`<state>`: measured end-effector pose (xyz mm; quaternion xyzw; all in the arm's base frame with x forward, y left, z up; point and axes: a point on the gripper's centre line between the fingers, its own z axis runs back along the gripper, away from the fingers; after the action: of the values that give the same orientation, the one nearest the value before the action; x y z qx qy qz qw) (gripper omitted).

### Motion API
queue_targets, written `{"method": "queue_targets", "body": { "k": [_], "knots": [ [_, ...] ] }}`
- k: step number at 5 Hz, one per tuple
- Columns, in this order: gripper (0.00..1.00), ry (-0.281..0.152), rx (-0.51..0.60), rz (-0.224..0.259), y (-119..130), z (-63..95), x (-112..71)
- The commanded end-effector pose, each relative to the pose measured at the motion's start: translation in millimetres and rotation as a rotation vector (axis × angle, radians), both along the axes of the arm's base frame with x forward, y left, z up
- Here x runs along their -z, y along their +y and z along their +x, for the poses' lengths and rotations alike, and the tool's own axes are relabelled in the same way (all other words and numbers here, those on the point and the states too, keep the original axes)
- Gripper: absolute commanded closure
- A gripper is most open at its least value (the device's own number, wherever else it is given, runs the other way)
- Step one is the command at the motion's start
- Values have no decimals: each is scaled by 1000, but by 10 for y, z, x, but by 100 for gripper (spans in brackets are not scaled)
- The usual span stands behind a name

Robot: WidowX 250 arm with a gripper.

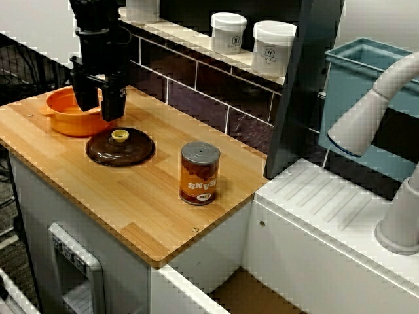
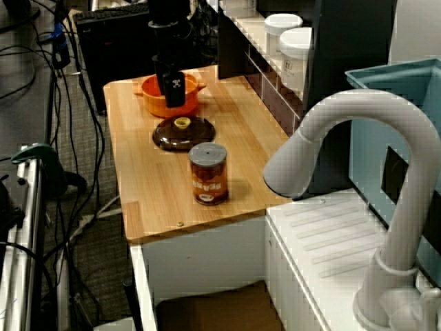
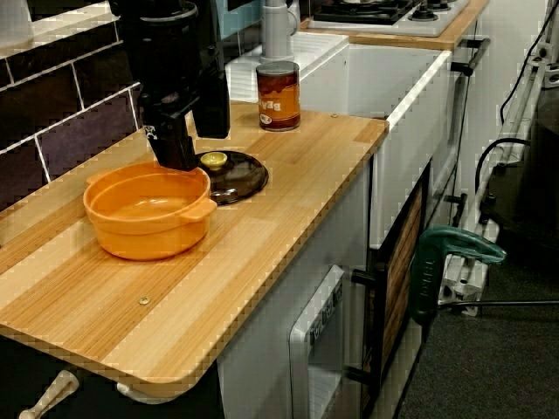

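Hovering gripper, fingers apart, empty, over orange pot.

- It's a kitchen, a mock one: wooden surface set against dark tiles.
- White jars line the ledge above.
- A tap arches over a ribbed draining board, and the view along the surface shows a hob just beyond.
- A pot, a lid and a can are out on the wood.
- And it sits in a lab: cables trail over grey carpet, and cardboard shows under the sink unit.
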<state>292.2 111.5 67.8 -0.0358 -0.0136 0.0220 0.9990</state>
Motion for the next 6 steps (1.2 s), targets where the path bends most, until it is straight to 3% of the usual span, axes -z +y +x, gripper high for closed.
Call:
{"method": "queue_targets", "body": {
  "k": [1, 3, 4, 6],
  "knots": [
    [0, -51, -20, 79, 88, 47, 17],
    [0, -59, -32, 132, 102, 47, 196],
    [100, -61, -8, 123, 80, 44, 211],
    [100, -24, -3, 95, 101, 84, 150]
  ]
}}
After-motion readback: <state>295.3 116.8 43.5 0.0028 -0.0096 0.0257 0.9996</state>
